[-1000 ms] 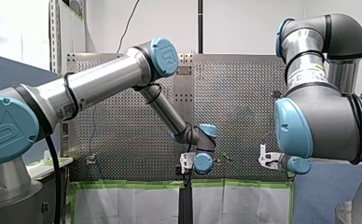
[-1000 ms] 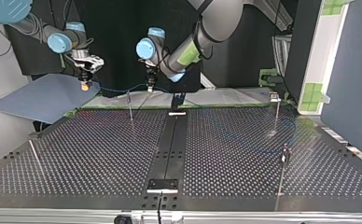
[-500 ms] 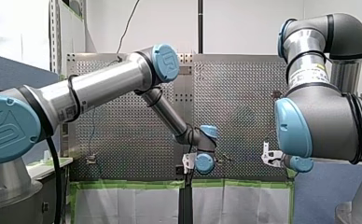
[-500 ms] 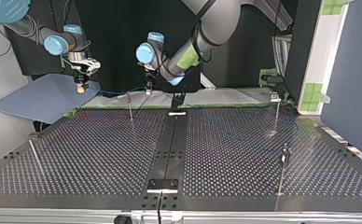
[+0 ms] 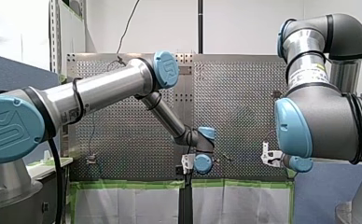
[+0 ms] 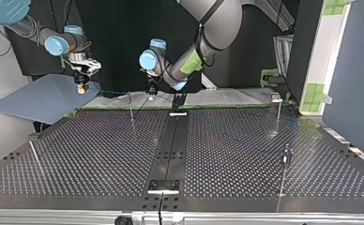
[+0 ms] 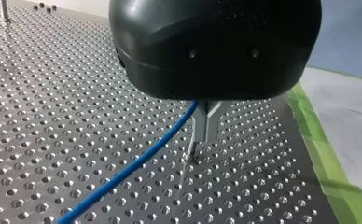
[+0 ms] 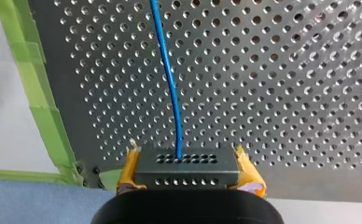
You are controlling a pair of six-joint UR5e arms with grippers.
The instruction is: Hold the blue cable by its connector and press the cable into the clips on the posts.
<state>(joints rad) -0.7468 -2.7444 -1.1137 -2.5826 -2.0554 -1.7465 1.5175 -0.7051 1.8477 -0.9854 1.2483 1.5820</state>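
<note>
Front view: my left arm (image 5: 100,91) is reaching in over the perforated table (image 5: 123,130), and my right arm (image 5: 319,121) is reaching in from the other side. The fingers are showing too small to read. Top view: the blue cable (image 6: 117,92) is stretching between my right claw (image 6: 81,88) and my left claw (image 6: 151,92), with a thin post (image 6: 131,107) standing just beside the left one. Left wrist view: the metal fingers (image 7: 206,126) are pressing together at their tips, the cable running out from their root. Right wrist view: yellow pads (image 8: 128,170) are pinching the dark connector (image 8: 187,168), the cable leading straight ahead.
</note>
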